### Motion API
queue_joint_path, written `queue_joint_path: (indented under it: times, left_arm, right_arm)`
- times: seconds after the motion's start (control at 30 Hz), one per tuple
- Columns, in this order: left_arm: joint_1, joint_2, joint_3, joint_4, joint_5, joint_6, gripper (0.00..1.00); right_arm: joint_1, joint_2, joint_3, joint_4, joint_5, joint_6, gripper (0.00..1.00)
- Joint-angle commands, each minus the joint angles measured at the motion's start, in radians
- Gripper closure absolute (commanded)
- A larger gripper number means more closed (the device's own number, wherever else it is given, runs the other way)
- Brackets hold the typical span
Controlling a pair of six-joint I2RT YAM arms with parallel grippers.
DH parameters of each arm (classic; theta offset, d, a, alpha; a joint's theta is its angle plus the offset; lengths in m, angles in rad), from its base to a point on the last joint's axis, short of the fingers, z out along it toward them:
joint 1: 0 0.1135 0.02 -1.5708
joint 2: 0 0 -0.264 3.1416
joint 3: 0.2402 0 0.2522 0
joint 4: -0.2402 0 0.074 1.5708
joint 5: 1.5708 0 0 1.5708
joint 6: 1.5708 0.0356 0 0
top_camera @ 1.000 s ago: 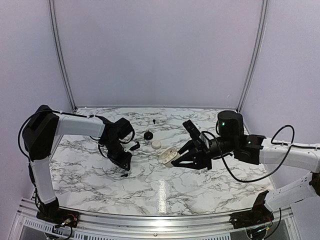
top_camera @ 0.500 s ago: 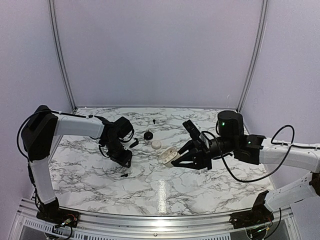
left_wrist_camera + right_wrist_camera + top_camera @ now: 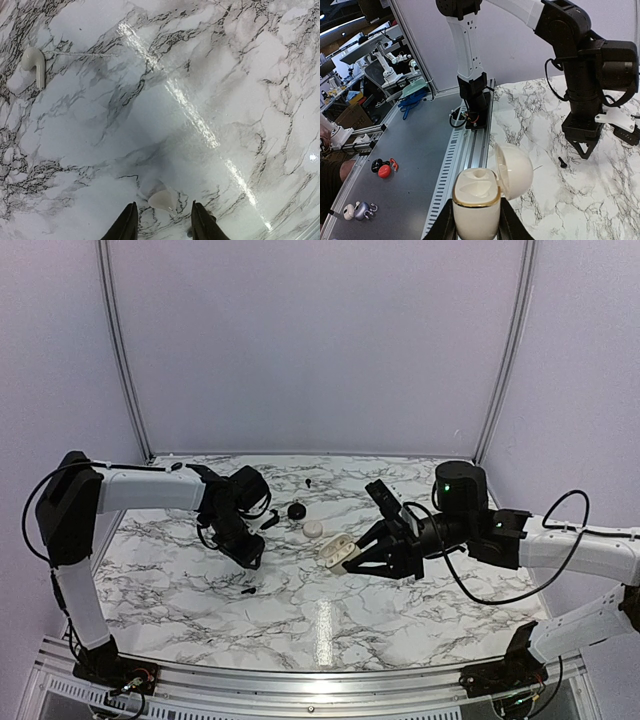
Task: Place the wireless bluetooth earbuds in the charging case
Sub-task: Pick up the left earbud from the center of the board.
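My right gripper point(image 3: 352, 560) is shut on the cream-white charging case point(image 3: 338, 550), held above the middle of the table. Its lid point(image 3: 516, 170) hangs open toward the back left and both sockets point(image 3: 477, 184) are bare. One tiny black earbud point(image 3: 248, 591) lies on the marble just below my left gripper point(image 3: 250, 556); the right wrist view shows this earbud point(image 3: 562, 162) under those fingers. Another tiny dark stub point(image 3: 308, 482) lies near the back. My left gripper point(image 3: 164, 204) is open above the table, holding nothing. A small pale cone-shaped piece point(image 3: 161, 199) lies on the marble between its fingertips.
A black round puck point(image 3: 296, 511) and a small white round piece point(image 3: 313, 529) sit between the arms. A white stemmed earbud point(image 3: 34, 62) lies further off in the left wrist view. The metal rail point(image 3: 465, 150) runs along the table's near edge.
The left gripper has opened and lifted slightly toward the back. The black earbud stays on the marble below it. The right arm and the case have not moved.
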Motion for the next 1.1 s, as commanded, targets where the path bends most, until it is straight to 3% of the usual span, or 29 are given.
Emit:
queue_joint_path:
  times: [0.0, 0.3, 1.07]
  left_arm:
    - [-0.022, 0.002, 0.050, -0.103, -0.033, -0.010, 0.62]
    - [-0.060, 0.064, 0.097, -0.174, -0.135, -0.034, 0.64]
    - [-0.081, 0.211, 0.245, -0.277, -0.206, -0.016, 0.66]
  right_arm:
    - [-0.006, -0.024, 0.008, -0.013, 0.021, 0.001, 1.00]
    - [-0.006, -0.026, 0.008, -0.023, 0.030, -0.004, 1.00]
    - [-0.006, -0.042, -0.008, -0.022, 0.036, -0.010, 1.00]
